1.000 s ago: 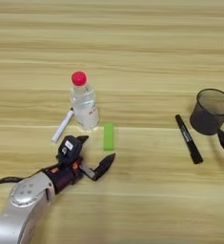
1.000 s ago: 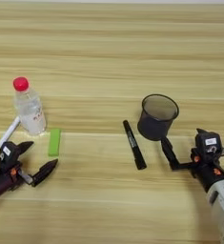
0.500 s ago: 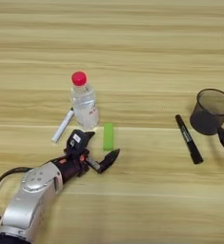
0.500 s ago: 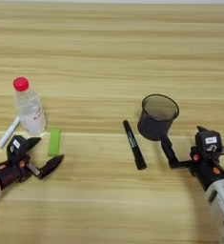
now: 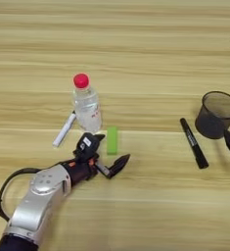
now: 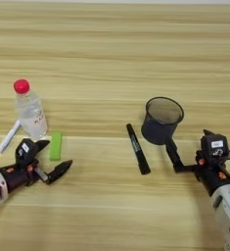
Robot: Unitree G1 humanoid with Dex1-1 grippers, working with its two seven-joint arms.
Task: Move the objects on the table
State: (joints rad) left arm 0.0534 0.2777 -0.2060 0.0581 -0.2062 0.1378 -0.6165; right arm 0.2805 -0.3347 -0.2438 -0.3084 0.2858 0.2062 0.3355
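Note:
A clear bottle with a red cap stands upright left of centre. Left of it lies a white marker, and a green block lies right of its base. My left gripper is open, its two black fingers either side of the block's near end; I cannot tell whether they touch it. A black marker lies near the middle of the table. At the right, my right gripper is open and holds nothing, its long finger beside the base of a cup.
The cup is a black mesh cup, standing upright right of the black marker. The far half of the table and the near middle hold nothing.
My left gripper has moved right and away from me, up to the near end of the green block. The right gripper and the objects have stayed put.

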